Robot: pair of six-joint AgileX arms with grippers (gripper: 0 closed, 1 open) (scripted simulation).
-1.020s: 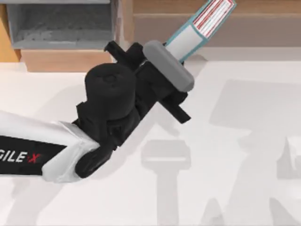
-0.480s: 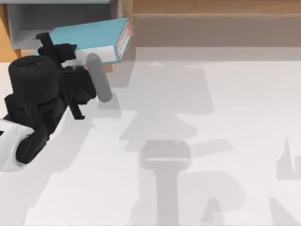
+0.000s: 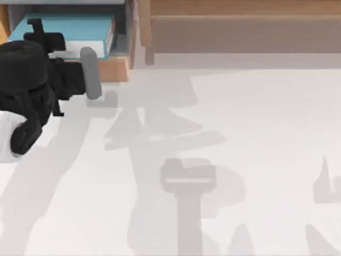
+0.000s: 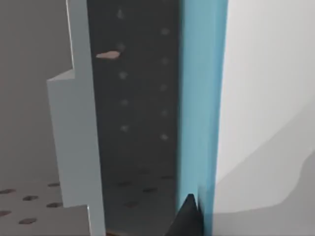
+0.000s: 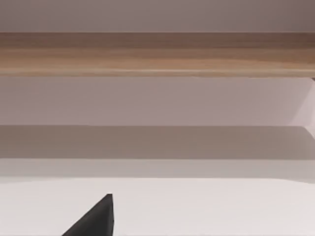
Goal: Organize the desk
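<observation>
The desk (image 3: 250, 128) is a broad white tabletop with a light-wood shelf (image 3: 240, 24) along the back and a grey-lined drawer box (image 3: 118, 68) at the back left. A blue book (image 3: 72, 28) with a red-striped edge lies flat over the drawer's grey inside. My left gripper (image 3: 59, 49) is shut on the book's near edge. In the left wrist view the book's blue spine (image 4: 202, 98) and white cover (image 4: 266, 88) run beside the drawer's grey lining (image 4: 138, 123), with a black fingertip (image 4: 189, 219) against the spine. My right gripper (image 5: 98, 219) faces the shelf (image 5: 157, 54).
The drawer box's wooden side wall (image 3: 143, 32) stands between the drawer and the shelf. Arm shadows (image 3: 186, 181) fall on the bare tabletop. A grey inner wall (image 4: 74, 123) of the drawer rises close beside the book.
My left arm has swung left from the shelf to the drawer box, carrying the blue book. The book has turned from slanted to flat over the drawer.
</observation>
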